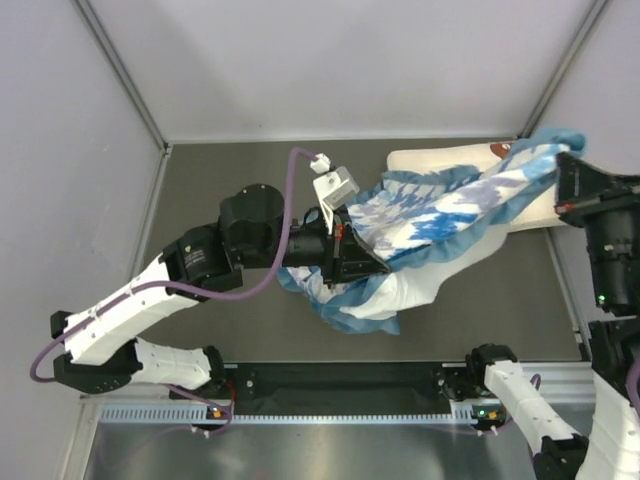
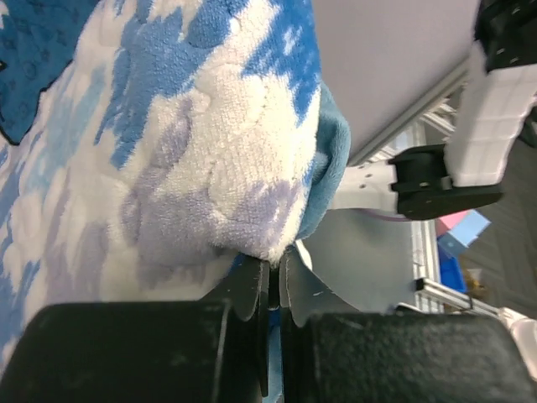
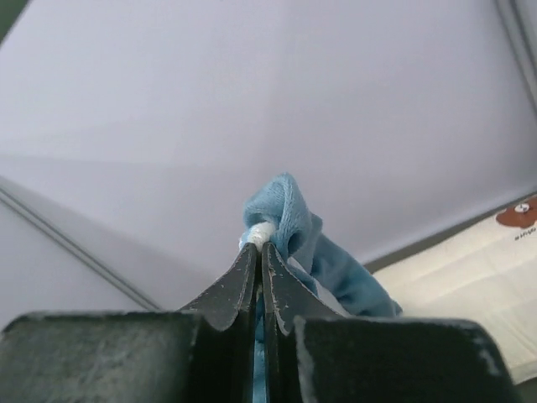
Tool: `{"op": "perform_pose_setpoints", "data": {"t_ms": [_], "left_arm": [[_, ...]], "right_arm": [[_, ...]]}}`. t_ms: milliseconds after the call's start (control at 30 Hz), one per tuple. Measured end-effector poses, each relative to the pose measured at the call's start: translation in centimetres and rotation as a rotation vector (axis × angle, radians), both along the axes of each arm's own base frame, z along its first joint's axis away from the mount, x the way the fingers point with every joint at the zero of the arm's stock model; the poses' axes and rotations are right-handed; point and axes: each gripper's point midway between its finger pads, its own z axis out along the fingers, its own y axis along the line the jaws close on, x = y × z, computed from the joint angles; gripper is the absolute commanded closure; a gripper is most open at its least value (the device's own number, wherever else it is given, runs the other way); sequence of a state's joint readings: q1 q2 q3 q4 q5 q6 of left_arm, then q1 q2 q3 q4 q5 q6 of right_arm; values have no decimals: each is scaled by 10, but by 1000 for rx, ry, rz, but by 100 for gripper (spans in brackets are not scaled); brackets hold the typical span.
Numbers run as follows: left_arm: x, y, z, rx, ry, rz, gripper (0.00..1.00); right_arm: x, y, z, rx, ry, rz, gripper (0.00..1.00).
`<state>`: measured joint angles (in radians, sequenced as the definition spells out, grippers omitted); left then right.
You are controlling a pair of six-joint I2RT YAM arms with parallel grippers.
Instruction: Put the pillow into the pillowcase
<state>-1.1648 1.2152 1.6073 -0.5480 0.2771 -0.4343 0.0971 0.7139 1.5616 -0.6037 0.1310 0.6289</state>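
Well, my left pincer [image 1: 352, 252], in the middle of the top view, is closed tight on a plush fold of the case [image 1: 440, 210]. My right pincer [image 1: 566, 172], at the right edge, is closed the same way on the blue ruffled edge. The case hangs stretched between the two and drapes over the pillow [image 1: 440, 158]. The pillow lies on the table [image 1: 230, 180] in the upper right of the frame, with its logo end poking out bare past the cloth. I cannot tell whether any of the pillow sits inside the opening or merely under the fabric. I judge the job to be at an early stage. The case is gripped at two places, but the pillow is not visibly inside, so the mouth has yet to be drawn over its whole length.
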Motion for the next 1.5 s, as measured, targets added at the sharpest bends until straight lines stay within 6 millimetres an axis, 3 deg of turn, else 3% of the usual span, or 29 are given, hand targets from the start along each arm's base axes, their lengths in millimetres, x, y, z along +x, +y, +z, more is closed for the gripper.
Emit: {"op": "perform_pose_setpoints", "data": {"t_ms": [100, 333, 467, 600, 733, 800, 867, 967, 1000, 1033, 1100, 1167, 1233, 1367, 1467, 1500], "left_arm": [[-9, -13, 20, -44, 19, -68, 100], [-43, -74, -19, 51, 113, -247, 100], [-79, -118, -19, 63, 119, -360, 100], [-95, -154, -8, 39, 107, -406, 100], [-79, -158, -10, 57, 97, -330, 100], [-58, -149, -13, 64, 104, -264, 100], [-25, -123, -25, 89, 142, -172, 100], [52, -68, -47, 110, 205, 46, 100], [80, -47, -53, 113, 217, 134, 100], [104, -25, -58, 117, 228, 216, 100], [131, 8, -65, 116, 233, 309, 100], [126, 23, -75, 127, 234, 304, 100], [102, 31, -98, 155, 247, 235, 100], [65, 50, -172, 278, 323, 146, 100], [54, 75, -237, 441, 393, 187, 100], [53, 81, -250, 482, 405, 206, 100]], "right_arm": [[-24, -17, 24, 36, -94, -78, 100], [-59, -49, 50, 103, -228, -224, 100], [-70, -62, 67, 144, -303, -277, 100], [-80, -66, 88, 177, -364, -268, 100], [-84, -63, 112, 193, -419, -221, 98], [-78, -59, 110, 182, -404, -203, 88], [-67, -55, 101, 163, -367, -197, 71], [-37, -41, 66, 121, -251, -173, 51], [-24, -34, 48, 101, -193, -153, 34], [-13, -27, 32, 85, -142, -132, 25], [17, -6, -15, 39, -11, -66, 14], [39, 14, -66, -1, 121, 3, 11], [58, 35, -122, -40, 261, 81, 9], [68, 59, -221, -99, 503, 188, 8], [63, 66, -264, -116, 596, 237, 7], [60, 69, -275, -118, 619, 254, 4]]}}
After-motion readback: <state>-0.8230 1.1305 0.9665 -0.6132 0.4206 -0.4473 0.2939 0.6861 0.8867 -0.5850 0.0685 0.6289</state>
